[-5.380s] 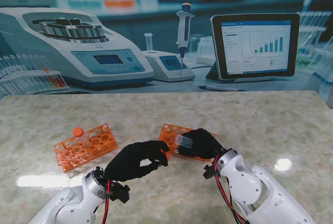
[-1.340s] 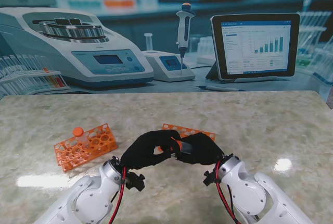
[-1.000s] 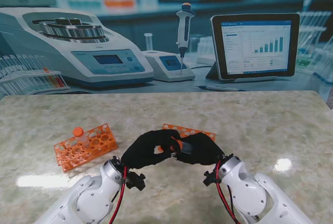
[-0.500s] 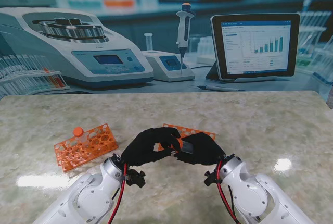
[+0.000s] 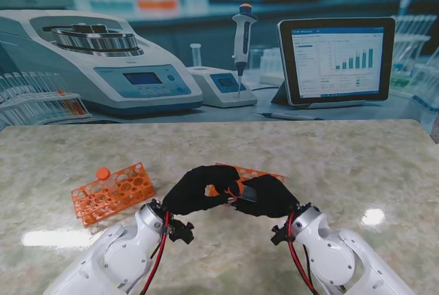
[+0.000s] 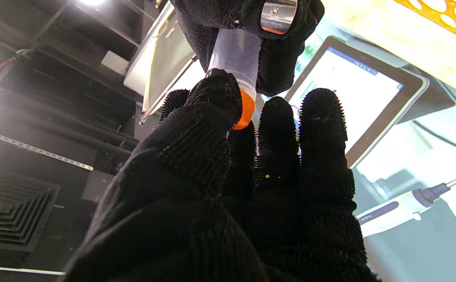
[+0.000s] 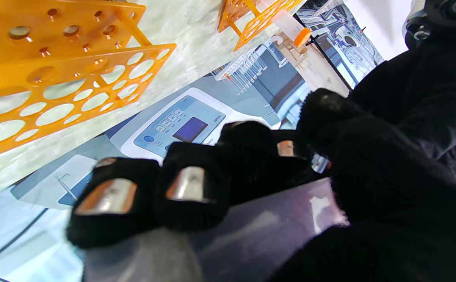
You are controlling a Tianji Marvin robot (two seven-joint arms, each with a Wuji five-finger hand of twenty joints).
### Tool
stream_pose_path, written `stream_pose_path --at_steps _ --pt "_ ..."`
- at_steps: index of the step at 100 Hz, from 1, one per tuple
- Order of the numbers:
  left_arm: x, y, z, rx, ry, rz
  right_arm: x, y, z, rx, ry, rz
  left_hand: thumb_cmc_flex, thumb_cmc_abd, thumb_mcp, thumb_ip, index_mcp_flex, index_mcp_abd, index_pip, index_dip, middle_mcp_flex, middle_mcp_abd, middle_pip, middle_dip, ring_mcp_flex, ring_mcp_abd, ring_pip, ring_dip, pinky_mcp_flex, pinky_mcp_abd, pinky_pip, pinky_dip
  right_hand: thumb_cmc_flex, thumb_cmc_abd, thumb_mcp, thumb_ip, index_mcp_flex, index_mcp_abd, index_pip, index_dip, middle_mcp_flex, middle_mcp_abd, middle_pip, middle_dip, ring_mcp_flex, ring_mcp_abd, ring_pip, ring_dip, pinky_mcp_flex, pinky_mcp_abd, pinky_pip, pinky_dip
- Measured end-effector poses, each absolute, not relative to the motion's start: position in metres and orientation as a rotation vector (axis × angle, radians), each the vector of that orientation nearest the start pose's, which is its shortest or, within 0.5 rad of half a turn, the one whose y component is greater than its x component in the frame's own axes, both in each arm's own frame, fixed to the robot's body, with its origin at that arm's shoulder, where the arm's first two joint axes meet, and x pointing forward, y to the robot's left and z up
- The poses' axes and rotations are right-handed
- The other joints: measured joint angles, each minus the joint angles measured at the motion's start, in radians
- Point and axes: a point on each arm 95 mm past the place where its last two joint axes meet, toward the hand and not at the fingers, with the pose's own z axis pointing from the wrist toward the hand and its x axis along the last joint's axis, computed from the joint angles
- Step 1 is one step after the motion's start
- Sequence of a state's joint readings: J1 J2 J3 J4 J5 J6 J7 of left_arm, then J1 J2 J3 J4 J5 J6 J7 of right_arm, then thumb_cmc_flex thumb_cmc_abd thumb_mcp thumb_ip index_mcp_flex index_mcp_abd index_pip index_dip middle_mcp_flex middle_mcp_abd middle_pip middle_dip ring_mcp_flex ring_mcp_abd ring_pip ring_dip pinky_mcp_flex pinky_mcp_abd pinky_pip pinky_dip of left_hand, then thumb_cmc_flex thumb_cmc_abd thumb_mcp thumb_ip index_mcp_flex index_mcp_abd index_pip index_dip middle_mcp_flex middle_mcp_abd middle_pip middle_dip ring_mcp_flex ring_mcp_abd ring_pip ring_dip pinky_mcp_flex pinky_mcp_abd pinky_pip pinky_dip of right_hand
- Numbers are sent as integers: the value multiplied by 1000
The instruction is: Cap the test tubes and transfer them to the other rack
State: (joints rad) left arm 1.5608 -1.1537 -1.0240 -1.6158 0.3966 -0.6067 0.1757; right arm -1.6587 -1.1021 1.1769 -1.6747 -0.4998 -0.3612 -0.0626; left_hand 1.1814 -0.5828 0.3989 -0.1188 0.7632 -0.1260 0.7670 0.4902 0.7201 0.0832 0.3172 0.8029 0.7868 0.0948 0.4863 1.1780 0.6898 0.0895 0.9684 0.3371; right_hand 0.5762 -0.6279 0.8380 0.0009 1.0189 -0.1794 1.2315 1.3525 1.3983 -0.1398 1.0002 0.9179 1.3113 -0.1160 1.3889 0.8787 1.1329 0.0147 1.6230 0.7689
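Note:
My two black-gloved hands meet above the table in front of me. My right hand (image 5: 266,197) is shut on a clear test tube (image 6: 236,55), held nearly level. My left hand (image 5: 194,191) pinches a small orange cap (image 6: 245,111) against the tube's mouth. An orange rack (image 5: 248,172) lies just behind the hands, mostly hidden by them. A second orange rack (image 5: 113,192) sits to the left, holding one orange-capped tube (image 5: 103,174). In the right wrist view the tube (image 7: 251,231) runs under my fingers (image 7: 189,184), with the near rack (image 7: 47,78) and the far rack (image 7: 251,19) beyond.
A centrifuge (image 5: 103,62), a small device (image 5: 221,86), a pipette and a tablet (image 5: 336,58) are printed on a backdrop behind the marble table (image 5: 343,164). A pen (image 5: 288,116) lies before the tablet.
Five seconds ago the hands were apart, the right holding the uncapped tube. They have since come together, and the left hand has kept the orange cap at the tube's mouth, shifting slightly.

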Motion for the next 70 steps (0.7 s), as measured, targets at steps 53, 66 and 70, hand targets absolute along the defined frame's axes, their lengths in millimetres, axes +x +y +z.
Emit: stream_pose_path --at_steps 53,66,70 --pt "350 -104 -298 -1270 1226 -2656 352 45 -313 -1596 -1525 -2481 -1 0 -85 0 17 -48 -205 -115 1 12 -4 -54 0 0 -23 -49 -12 33 -36 76 0 0 0 0 0 5 0 0 0 3 0 0 0 2 0 0 1 0 0 0" --pt "350 -105 -297 -1265 1221 -2646 351 45 -313 -1594 -1524 -2483 -2 0 -106 0 10 -60 -219 -115 2 23 -14 -65 0 0 -29 -71 -13 48 -38 131 0 0 0 0 -1 8 0 0 0 5 0 0 0 4 0 0 1 0 0 0" --pt "350 -105 -297 -1264 1217 -2643 351 45 -313 -1593 -1524 -2483 -2 0 -115 0 9 -63 -219 -115 3 23 -15 -65 3 0 -37 -77 -13 56 -38 139 0 1 0 0 -1 9 0 0 0 5 -1 0 0 4 0 0 1 0 0 0"
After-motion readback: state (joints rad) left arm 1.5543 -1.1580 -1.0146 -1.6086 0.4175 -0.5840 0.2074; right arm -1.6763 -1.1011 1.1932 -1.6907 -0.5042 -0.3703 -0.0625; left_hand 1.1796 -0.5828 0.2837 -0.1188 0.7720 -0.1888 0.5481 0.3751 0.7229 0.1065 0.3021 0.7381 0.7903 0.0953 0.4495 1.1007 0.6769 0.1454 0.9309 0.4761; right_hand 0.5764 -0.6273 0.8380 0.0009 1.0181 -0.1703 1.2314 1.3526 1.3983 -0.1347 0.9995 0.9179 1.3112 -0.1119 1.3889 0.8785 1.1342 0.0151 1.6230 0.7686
